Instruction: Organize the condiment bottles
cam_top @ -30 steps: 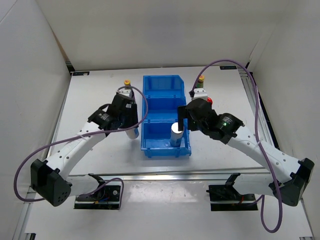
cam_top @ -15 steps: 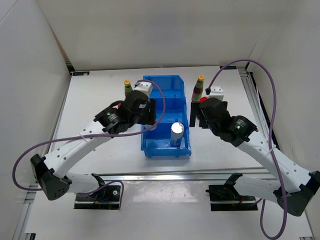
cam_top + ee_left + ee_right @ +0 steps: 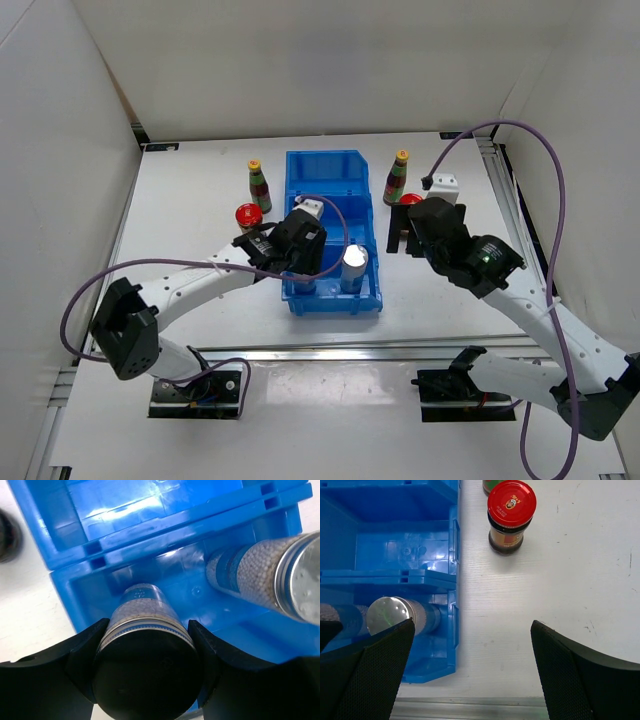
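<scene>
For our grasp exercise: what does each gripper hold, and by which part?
The left gripper holds a white silver-topped cylinder by its upper end, at the silver band. The right gripper is open, holding nothing.

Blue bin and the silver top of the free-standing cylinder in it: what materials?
Blue bin: looks like glossy moulded plastic, going by sharp highlights and moulded ribs. Cylinder top: silvery and mirror-like, probably metal or metallised plastic; cannot tell which.
</scene>
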Available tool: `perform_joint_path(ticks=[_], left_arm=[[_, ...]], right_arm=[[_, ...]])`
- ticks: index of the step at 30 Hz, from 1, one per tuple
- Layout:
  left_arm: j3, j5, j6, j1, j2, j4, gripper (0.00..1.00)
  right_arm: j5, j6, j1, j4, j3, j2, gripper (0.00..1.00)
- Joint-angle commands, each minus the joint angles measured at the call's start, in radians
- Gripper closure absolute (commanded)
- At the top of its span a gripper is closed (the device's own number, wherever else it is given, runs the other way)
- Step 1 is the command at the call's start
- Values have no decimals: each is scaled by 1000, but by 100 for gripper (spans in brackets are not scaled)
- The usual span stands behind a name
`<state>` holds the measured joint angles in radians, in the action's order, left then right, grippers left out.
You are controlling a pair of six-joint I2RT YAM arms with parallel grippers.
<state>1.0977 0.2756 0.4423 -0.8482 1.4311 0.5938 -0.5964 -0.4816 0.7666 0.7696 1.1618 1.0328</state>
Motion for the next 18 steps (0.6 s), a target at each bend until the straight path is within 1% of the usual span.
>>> perform_joint_path(ticks=[1,3,4,6,7,8,11,12,13,14,15,18], left_arm=[[7,-19,16,-5,-2,-114,80],[7,-29,16,-5,8,-114,73],[7,-29,16,-14,21,-114,65],[7,-29,16,-14,31,-123,56],[7,-29,16,-14,31,-123,49],[16,-29,16,-14,31,-123,33],[16,-3,16,-23,31,-123,19],[16,-3,16,-23,22,-123,11],[16,13,16,-23,3,-123,4],[25,22,16,-23,-7,-123,1],[25,22,16,-23,-20,-123,1],[36,36,-7,-23,-75,-123,1]], right_arm=[[-43,3,-3,19,-7,-14,0],[-62,-23,-3,19,-7,-5,0],[-74,-23,-3,19,-7,-5,0],[-83,-34,-3,19,-7,-5,0],[-83,-34,-3,19,-7,4,0],[-94,-34,-3,19,-7,4,0],[-124,-45,-3,28,-16,-5,0],[-135,-45,-12,28,-30,-5,0],[-160,-79,-21,28,-30,-5,0],[-160,-98,-30,40,-42,-14,0],[-160,-109,-45,40,-54,-14,0],[-48,-98,-113,40,-54,-2,0]])
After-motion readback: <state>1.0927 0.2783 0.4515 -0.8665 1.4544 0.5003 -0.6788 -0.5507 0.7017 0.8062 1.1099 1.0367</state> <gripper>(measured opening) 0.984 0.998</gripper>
